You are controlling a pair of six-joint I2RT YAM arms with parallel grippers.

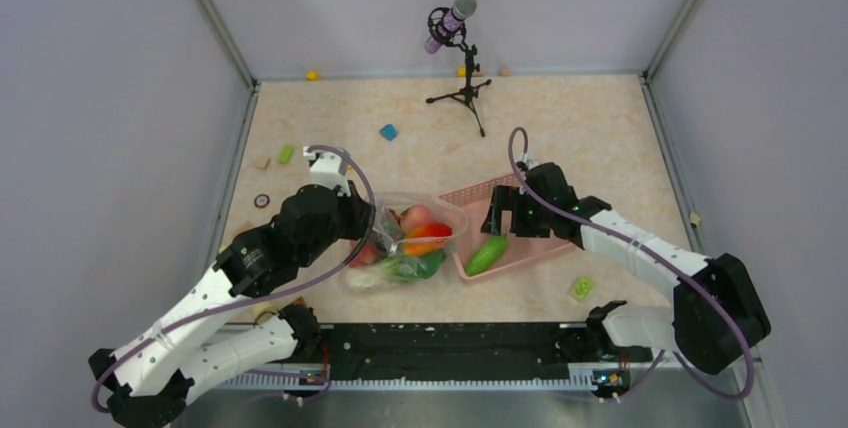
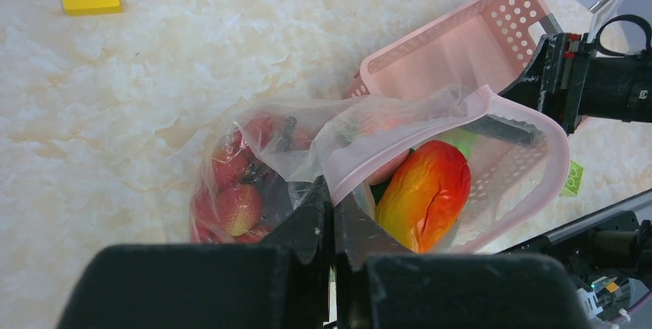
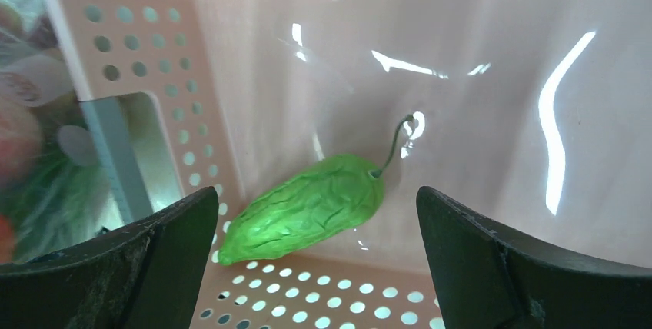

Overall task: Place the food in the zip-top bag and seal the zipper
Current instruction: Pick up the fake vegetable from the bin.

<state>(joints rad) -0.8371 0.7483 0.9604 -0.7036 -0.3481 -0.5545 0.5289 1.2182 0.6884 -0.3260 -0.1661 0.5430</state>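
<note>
The left gripper (image 2: 333,225) is clamped on the mouth edge of the zip-top bag (image 2: 400,125). Inside the bag, the mango (image 2: 424,191) lies at the gripper's 1 o'clock and the red berries (image 2: 238,206) at its 10 o'clock. The right gripper (image 3: 317,229) is spread wide over the cucumber (image 3: 304,207). The cucumber lies in the pink basket (image 3: 461,75) between the fingers, apart from both, its stem toward 2 o'clock. From the top camera, the basket sits at the bag's 3 o'clock.

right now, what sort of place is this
Probably a robot test cell in a lab, not a kitchen: a marble-patterned tabletop walled in by plain grey panels, a purple-grey microphone on a black tripod, and toy plastic produce in a clear crinkly zip-top bag beside a pink perforated basket.
</note>
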